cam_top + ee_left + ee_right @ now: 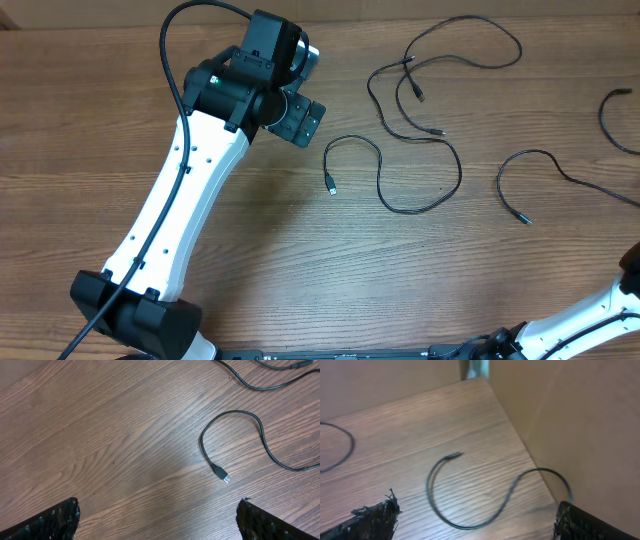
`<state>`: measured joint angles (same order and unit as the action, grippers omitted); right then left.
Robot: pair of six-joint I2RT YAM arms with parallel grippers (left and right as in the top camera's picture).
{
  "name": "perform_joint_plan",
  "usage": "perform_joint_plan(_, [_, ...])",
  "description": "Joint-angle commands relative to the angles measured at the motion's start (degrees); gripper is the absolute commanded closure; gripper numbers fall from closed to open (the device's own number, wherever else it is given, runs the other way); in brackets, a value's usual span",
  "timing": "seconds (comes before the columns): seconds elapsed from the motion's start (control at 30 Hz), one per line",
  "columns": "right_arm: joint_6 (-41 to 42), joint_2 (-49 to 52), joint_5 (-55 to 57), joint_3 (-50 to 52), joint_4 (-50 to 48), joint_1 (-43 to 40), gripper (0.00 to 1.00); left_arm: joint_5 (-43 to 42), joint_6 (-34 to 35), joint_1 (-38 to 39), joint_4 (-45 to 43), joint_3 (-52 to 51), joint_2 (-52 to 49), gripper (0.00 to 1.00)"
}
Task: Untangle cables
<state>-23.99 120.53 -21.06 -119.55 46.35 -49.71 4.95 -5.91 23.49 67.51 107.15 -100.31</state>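
Observation:
Several thin black cables lie on the wooden table. One long cable (380, 190) ends in a USB plug (331, 187) and crosses a second looped cable (470, 22) near the back. A third cable (540, 153) lies to the right, and a fourth (603, 115) at the right edge. My left gripper (300, 118) hovers left of the plug. In the left wrist view it (157, 520) is open and empty, with the plug (223, 476) ahead to the right. My right gripper (475, 520) is open and empty above a curved cable (429, 490).
The table's right edge and far corner (485, 380) show in the right wrist view, with a plain wall beyond. The right arm (600, 305) comes in at the bottom right of the overhead view. The left arm's thick black wire (170, 60) arches over the back left.

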Motion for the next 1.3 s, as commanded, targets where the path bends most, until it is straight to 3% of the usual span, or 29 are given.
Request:
perform_joint_plan(0.0, [0.2,0.04,-6.49,-0.42,0.37,0.87,0.0,-0.52,0.81,-0.31,-0.22,-0.15,-0.2,0.0])
perform_joint_plan(0.27, [-5.05,0.04,-8.76,-0.42,5.57,8.2,0.0,-0.52,0.81,-0.31,-0.22,-0.13,-0.2,0.0])
perform_joint_plan(0.8, [-1.75,0.04,-8.39,-0.42,20.9,27.12,0.0,-0.52,0.81,-0.31,-0.22,-0.13,-0.2,0.0])
perform_joint_plan(0.87, [1.42,0.04,-8.37,-0.42,21.88,28.5,0.0,-0.52,0.81,-0.31,-0.22,-0.13,-0.2,0.0])
perform_joint_plan(1.07, [21.7,0.04,-7.87,-0.42,26.64,31.98,0.0,-0.52,0.81,-0.31,-0.22,-0.15,-0.2,0.01])
perform_joint_plan(1.27, [26.43,0.04,1.31,-0.39,32.26,39.04,0.0,-0.52,0.81,-0.31,-0.22,-0.13,-0.2,0.0])
